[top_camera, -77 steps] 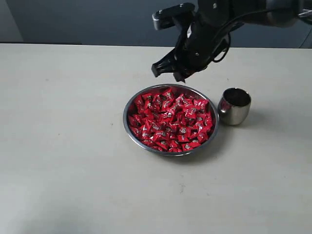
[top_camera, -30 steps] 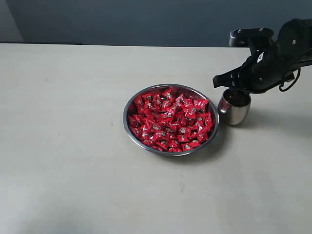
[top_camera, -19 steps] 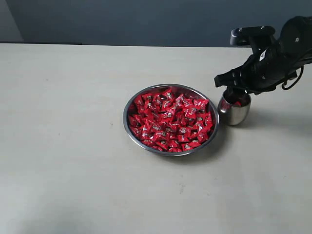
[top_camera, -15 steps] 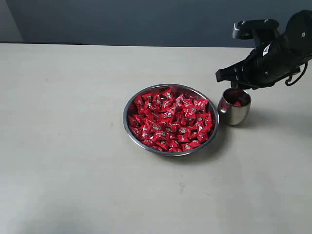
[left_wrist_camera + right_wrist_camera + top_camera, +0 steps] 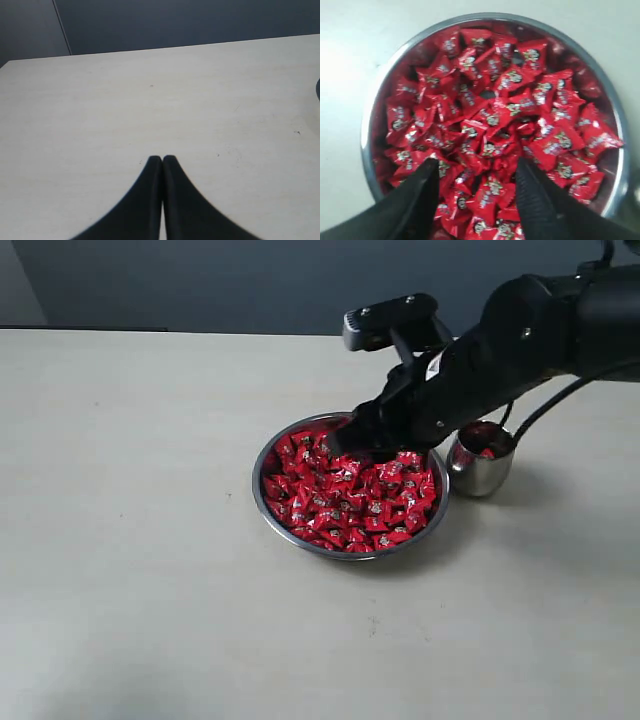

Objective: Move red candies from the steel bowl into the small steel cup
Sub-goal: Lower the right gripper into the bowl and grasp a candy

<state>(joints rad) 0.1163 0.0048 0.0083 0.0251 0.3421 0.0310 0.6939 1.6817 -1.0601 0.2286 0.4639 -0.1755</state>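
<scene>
The steel bowl (image 5: 263,490) sits mid-table, heaped with red candies (image 5: 345,502). In the right wrist view the same bowl (image 5: 370,102) fills the picture, full of candies (image 5: 495,117). My right gripper (image 5: 362,448) hangs low over the bowl's far side, jaws open, with loose candies below the fingers (image 5: 422,192) and nothing gripped. To the right of the bowl stands the small steel cup (image 5: 483,466) with a red candy (image 5: 486,452) inside. My left gripper (image 5: 162,159) is shut, empty, over bare table.
The pale table (image 5: 130,540) stretches wide to the left and front of the bowl. A dark wall (image 5: 200,280) runs behind the table's far edge. The right arm (image 5: 540,325) reaches in above the cup.
My right gripper has swung left from above the cup to low over the bowl's far side. A red candy now lies in the cup. The left gripper's earlier state is not shown.
</scene>
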